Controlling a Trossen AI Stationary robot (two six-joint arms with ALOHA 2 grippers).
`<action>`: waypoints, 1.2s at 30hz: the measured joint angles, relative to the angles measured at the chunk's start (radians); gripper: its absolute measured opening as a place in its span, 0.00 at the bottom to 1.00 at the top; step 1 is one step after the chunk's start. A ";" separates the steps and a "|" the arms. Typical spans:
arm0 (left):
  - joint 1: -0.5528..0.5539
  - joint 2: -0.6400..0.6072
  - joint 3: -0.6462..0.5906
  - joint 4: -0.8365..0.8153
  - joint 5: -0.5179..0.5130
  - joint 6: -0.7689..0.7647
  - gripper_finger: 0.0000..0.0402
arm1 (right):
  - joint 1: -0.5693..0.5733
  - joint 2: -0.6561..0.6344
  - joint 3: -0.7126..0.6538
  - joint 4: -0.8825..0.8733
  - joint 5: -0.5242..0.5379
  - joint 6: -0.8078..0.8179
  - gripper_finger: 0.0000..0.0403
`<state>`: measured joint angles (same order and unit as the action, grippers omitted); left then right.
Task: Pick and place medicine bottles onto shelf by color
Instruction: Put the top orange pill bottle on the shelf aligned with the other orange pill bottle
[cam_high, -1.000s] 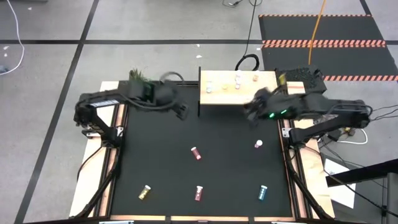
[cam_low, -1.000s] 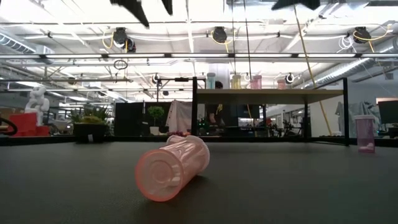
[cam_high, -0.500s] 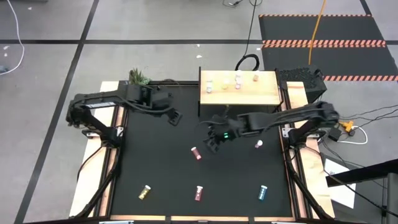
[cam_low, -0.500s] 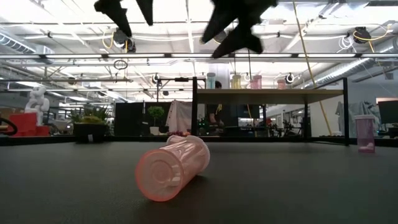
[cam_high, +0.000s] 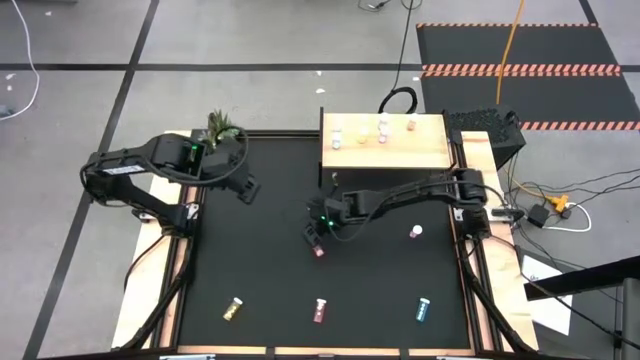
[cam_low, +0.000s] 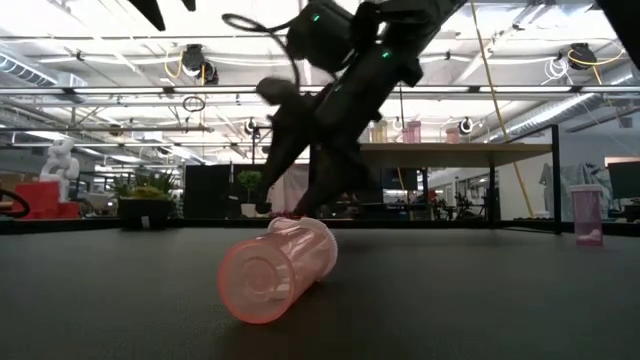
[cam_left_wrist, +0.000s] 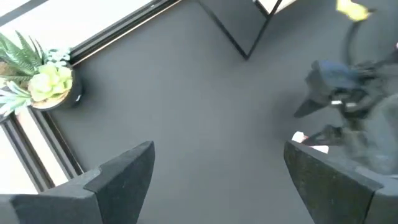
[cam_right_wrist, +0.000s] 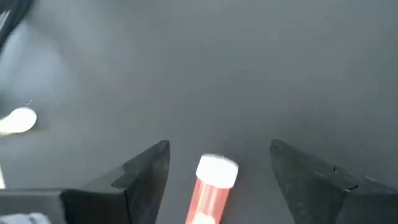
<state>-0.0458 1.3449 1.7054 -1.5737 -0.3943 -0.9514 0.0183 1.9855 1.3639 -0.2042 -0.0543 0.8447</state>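
Black matte tabletop (cam_high: 260, 270) with wooden side rails fills your overhead picture; grey floor lies beyond it.

Nearest you, three small white-capped bottles lie in a row along the front edge: a yellow-gold bottle (cam_high: 232, 310), a dark red bottle (cam_high: 320, 311) and a teal bottle (cam_high: 423, 310), all well apart.

Mid-table, your right gripper (cam_high: 318, 238) hangs just over a red bottle lying on its side (cam_high: 318, 250). Its fingers (cam_right_wrist: 140, 171) are spread wide, and the bottle's white cap sits between them without being pinched. A pink bottle standing upright (cam_high: 415, 232) is off toward the right rail.

Your left gripper (cam_high: 243, 188) hovers over bare table near the left rear, fingers (cam_left_wrist: 124, 171) spread, nothing between them.

Far edge: a pale wood flat-topped shelf on thin dark legs (cam_high: 400, 155) carries about six small bottles (cam_high: 372, 131), loosely grouped, on its top; colours too small to tell. A small green potted plant (cam_high: 222, 126) sits at the rear left corner.
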 joint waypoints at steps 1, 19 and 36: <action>0.000 0.000 0.000 0.002 -0.001 0.002 0.89 | -0.004 0.012 0.016 -0.005 0.002 0.000 0.67; -0.016 0.008 0.000 0.003 0.002 0.000 0.89 | 0.002 0.078 0.070 -0.063 0.011 -0.069 0.64; -0.017 0.008 0.000 0.006 0.000 -0.017 0.89 | 0.006 0.078 0.069 -0.151 -0.099 -0.018 0.45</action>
<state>-0.0624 1.3525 1.7050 -1.5677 -0.3946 -0.9683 0.0242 2.0636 1.4326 -0.3552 -0.1535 0.8266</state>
